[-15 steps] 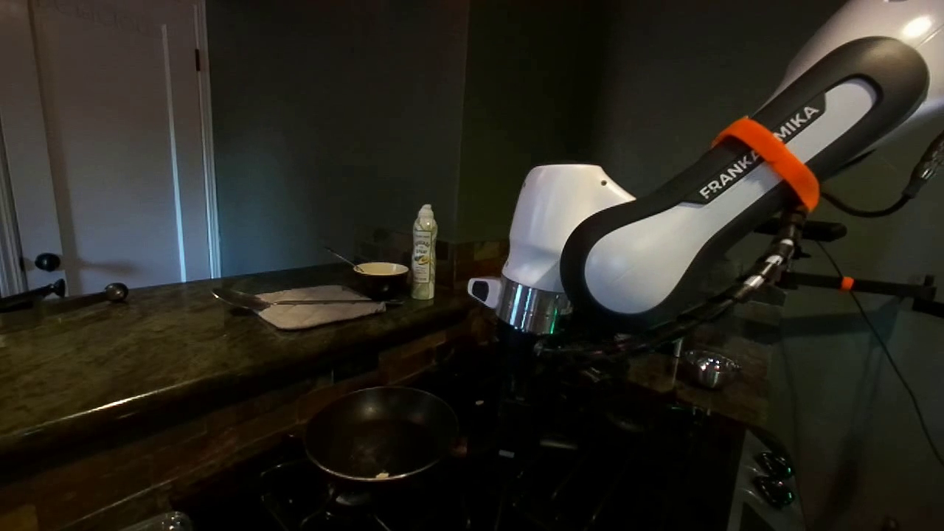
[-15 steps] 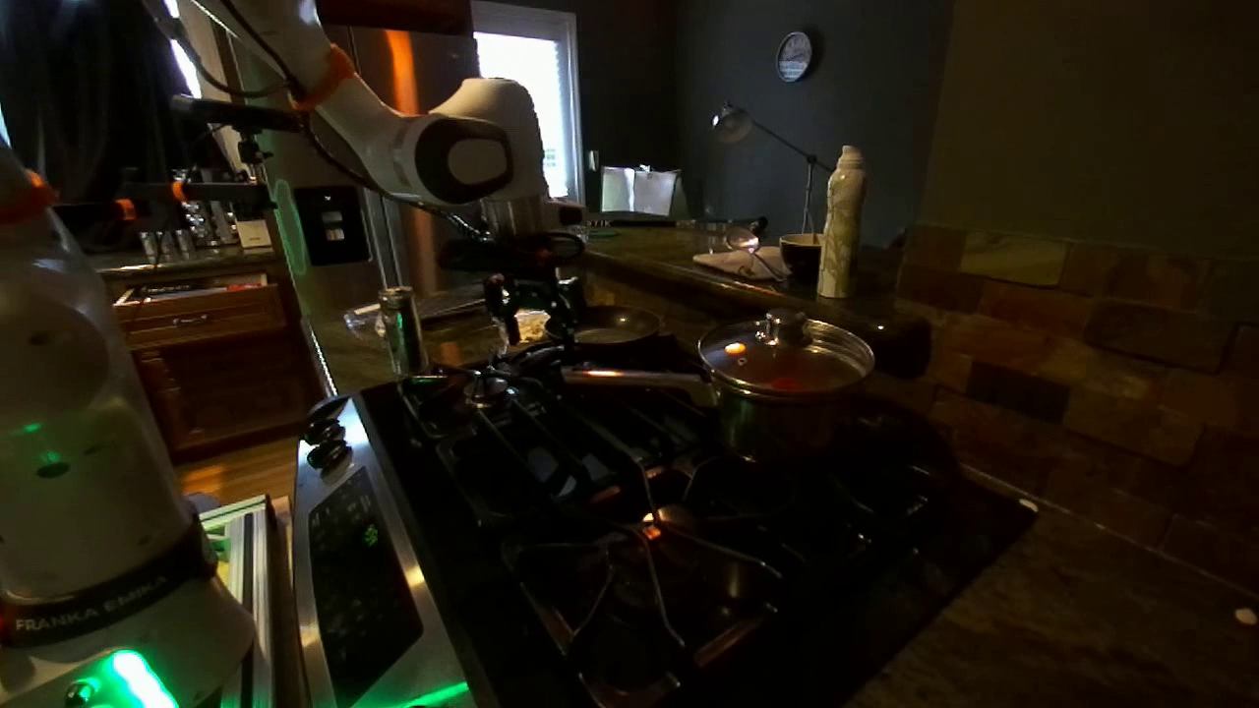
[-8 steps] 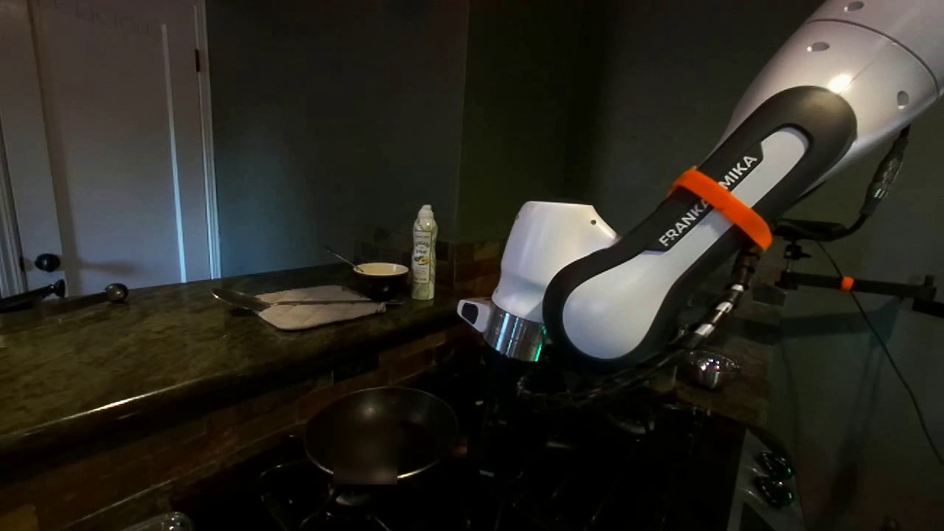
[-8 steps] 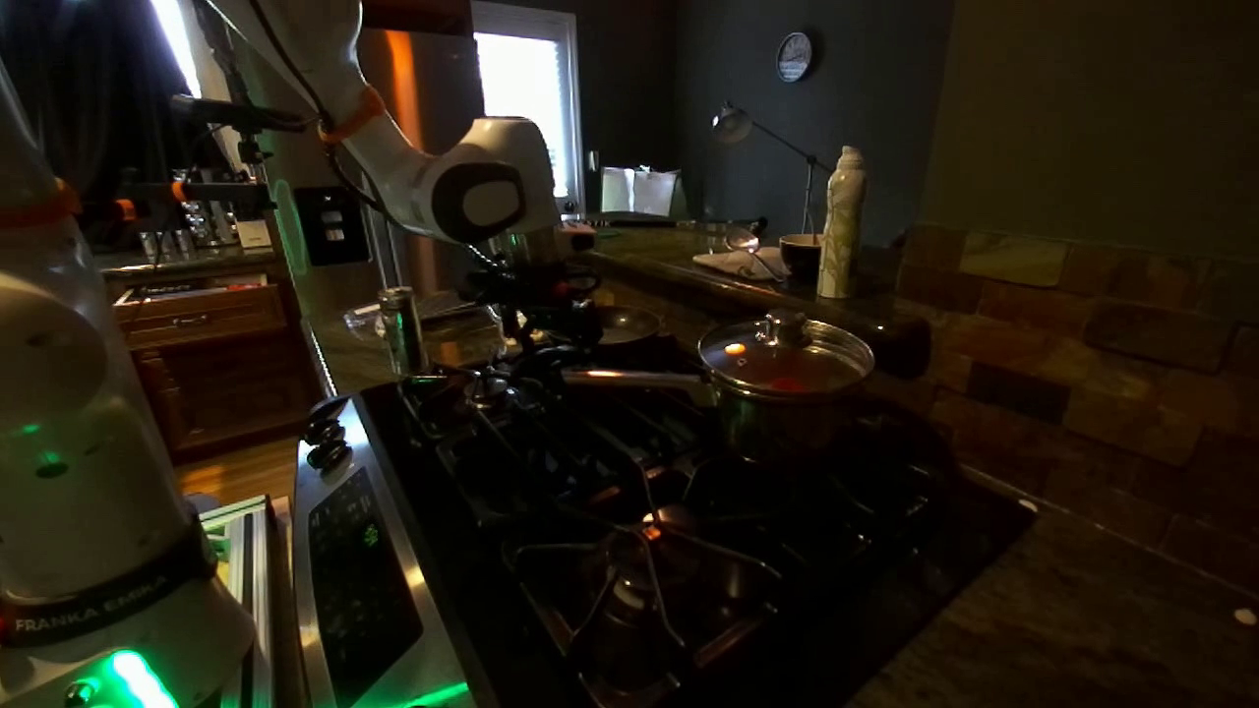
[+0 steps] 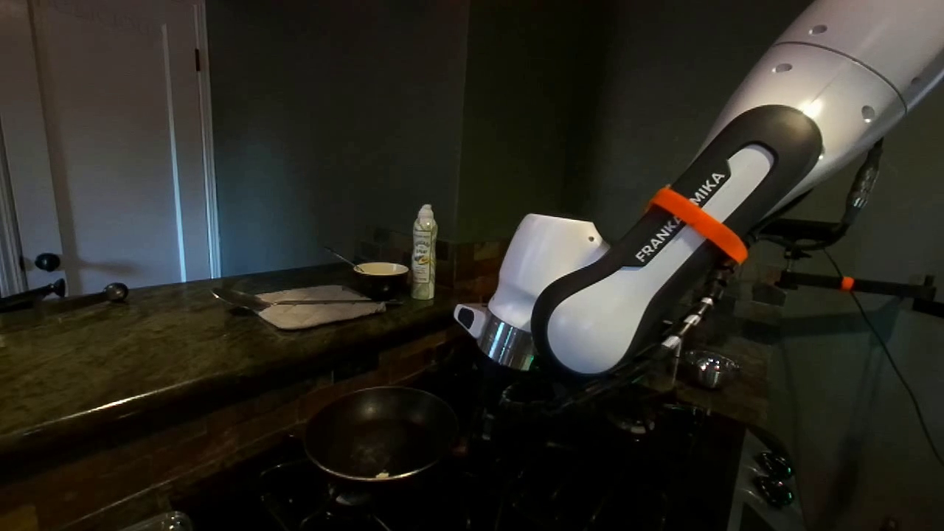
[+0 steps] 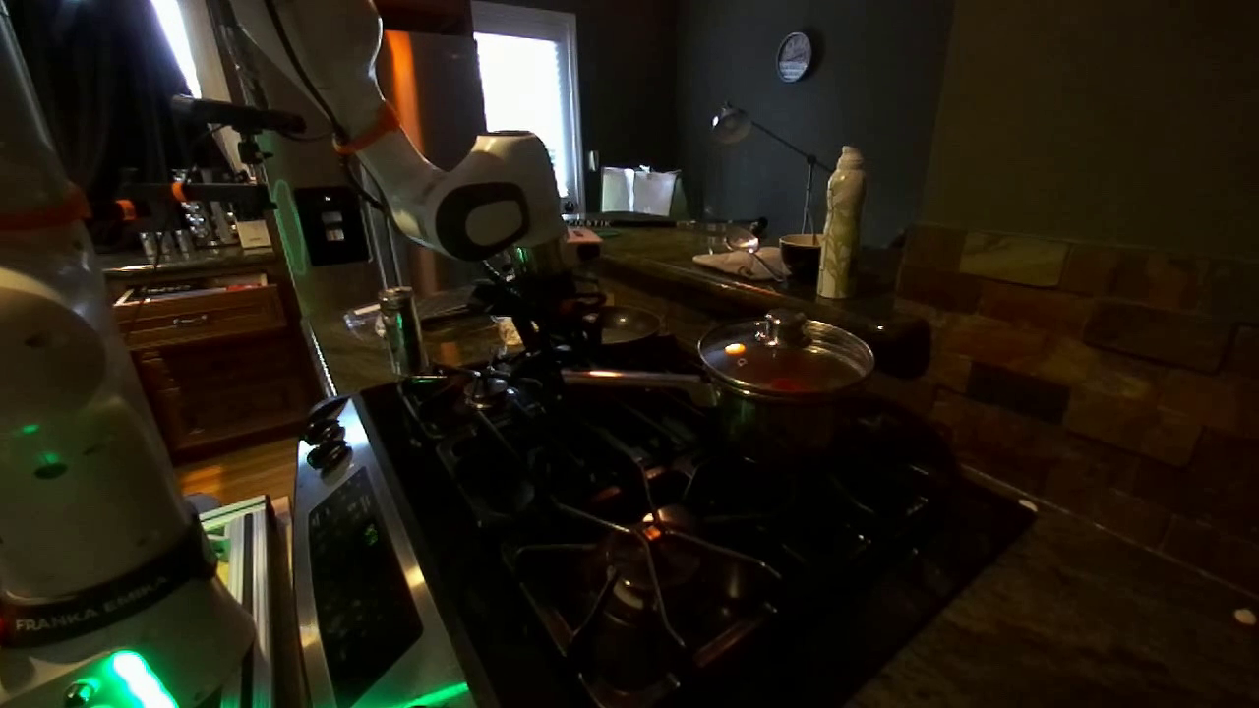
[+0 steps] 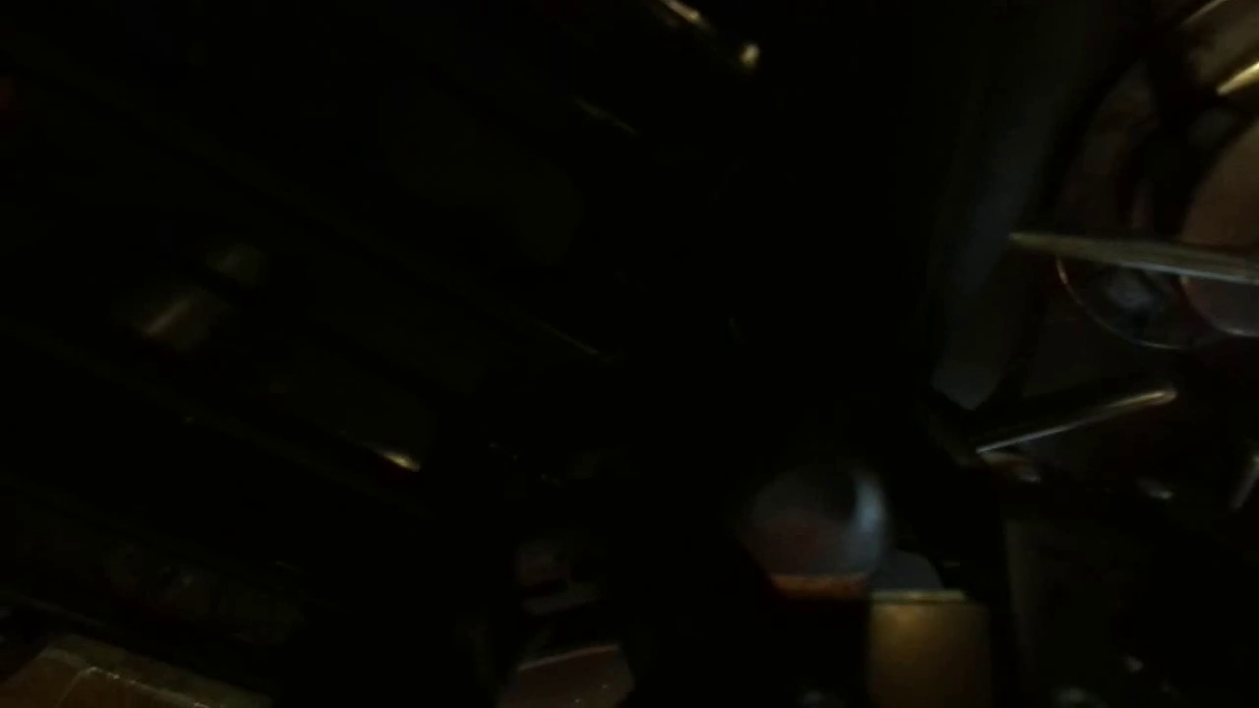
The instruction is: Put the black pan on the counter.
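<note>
Wrist view: nearly black throughout, a few dull glints, shapes too dark to name

Claw (image 6: 559, 332), one: hangs tilted beneath the white arm (image 5: 605, 324), low over the stovetop (image 6: 467, 551), near the black pan (image 5: 380, 435) on its handle side; whether it stands wide, narrow or closed about something cannot be told, the shadow being too deep; contact with the pan likewise cannot be told

Black pan, one: round, shallow, shown in both exterior views; rests on the stovetop, below the rounded front edge of the bench (image 5: 147, 354) and near it; a small pale fleck (image 5: 382, 476) at the rim; handle mostly swallowed by the dark

Bench, one: speckled stone, a streak of light along the front edge

Carried on the bench, toward the end that meets the tiled wall (image 6: 1102, 324), one each: spray bottle (image 5: 423, 258), upright; dark bowl (image 5: 380, 285), pale inside, just beside the bottle, a thin handle (image 5: 342, 258) leaning out over its rim; quilted pad (image 5: 324, 316), flat, nearer the front edge; long-handled utensil (image 5: 240, 299), lying across the pad

Steel pot (image 6: 767, 423), one: in an exterior view, on the stovetop below the bench's end corner, glass lid (image 6: 787, 359) in place, handle pointing toward the claw's side

Steel bowl (image 5: 709, 371), one, small: beyond the stovetop, well apart from the bench's front edge
</note>
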Motion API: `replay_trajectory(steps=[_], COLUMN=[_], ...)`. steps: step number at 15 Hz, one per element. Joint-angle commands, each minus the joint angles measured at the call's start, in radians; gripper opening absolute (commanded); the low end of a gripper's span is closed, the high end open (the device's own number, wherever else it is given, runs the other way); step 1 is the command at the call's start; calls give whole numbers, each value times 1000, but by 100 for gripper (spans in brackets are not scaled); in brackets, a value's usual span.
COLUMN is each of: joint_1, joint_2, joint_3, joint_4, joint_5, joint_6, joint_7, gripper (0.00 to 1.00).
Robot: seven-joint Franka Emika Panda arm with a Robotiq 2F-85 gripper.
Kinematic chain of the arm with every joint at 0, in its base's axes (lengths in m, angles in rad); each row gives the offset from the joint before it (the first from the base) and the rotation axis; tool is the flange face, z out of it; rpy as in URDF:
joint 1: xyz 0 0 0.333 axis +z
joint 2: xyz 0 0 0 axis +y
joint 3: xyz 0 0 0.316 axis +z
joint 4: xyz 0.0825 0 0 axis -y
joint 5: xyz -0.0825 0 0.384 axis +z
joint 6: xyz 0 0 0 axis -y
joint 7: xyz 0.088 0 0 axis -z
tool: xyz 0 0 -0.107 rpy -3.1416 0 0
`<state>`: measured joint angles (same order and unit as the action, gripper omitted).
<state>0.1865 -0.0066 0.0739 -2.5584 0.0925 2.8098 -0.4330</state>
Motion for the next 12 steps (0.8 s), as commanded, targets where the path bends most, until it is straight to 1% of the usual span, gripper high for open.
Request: replay_trajectory(steps=[1, 3, 5, 8, 9, 12], joint_1=[-22, -25, -24, -15, -10, 8], joint_2=[22, 20, 14, -10, -26, -74], joint_3=[20, 24, 33, 53, 63, 81], joint_4=[4, 1, 0, -10, -17, -32], joint_5=[19, 26, 55, 109, 136, 215], joint_6=[43, 52, 43, 41, 39, 32], joint_7=[1, 5, -18, -62, -88, -168], gripper=[26, 12, 1, 0, 1, 0])
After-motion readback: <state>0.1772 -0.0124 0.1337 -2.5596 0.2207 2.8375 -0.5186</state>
